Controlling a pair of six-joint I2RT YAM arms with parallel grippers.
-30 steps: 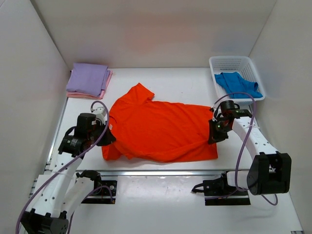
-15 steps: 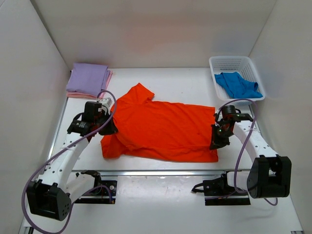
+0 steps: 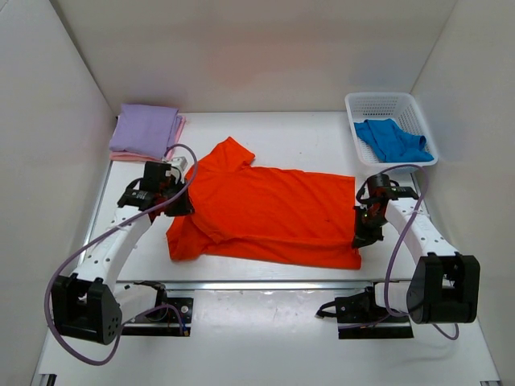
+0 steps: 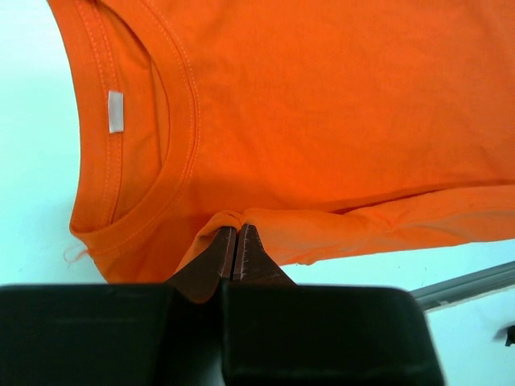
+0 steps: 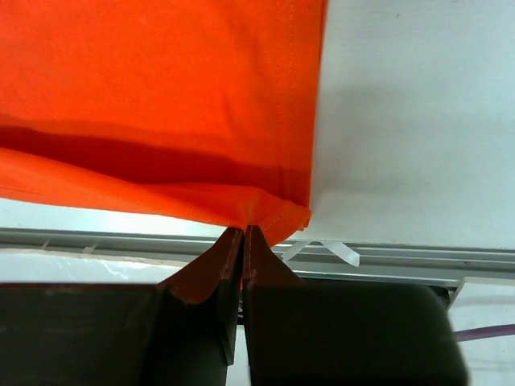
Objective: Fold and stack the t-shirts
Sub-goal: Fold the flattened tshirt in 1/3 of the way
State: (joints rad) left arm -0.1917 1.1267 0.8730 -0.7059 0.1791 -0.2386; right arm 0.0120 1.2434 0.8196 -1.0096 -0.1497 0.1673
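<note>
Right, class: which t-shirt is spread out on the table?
The orange t-shirt. The lavender t-shirt and pink t-shirt lie folded in a stack; the blue t-shirt sits in the basket.

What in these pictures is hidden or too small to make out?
- Top view: the folded pink cloth t-shirt lies under the folded lavender cloth t-shirt; only its edge shows.
- Top view: the crumpled blue t-shirt in the white plastic mesh basket is bunched; its own folds hide its shape.
- Left wrist view: the white tag in the bright orange t-shirt collar is too small to read.
</note>
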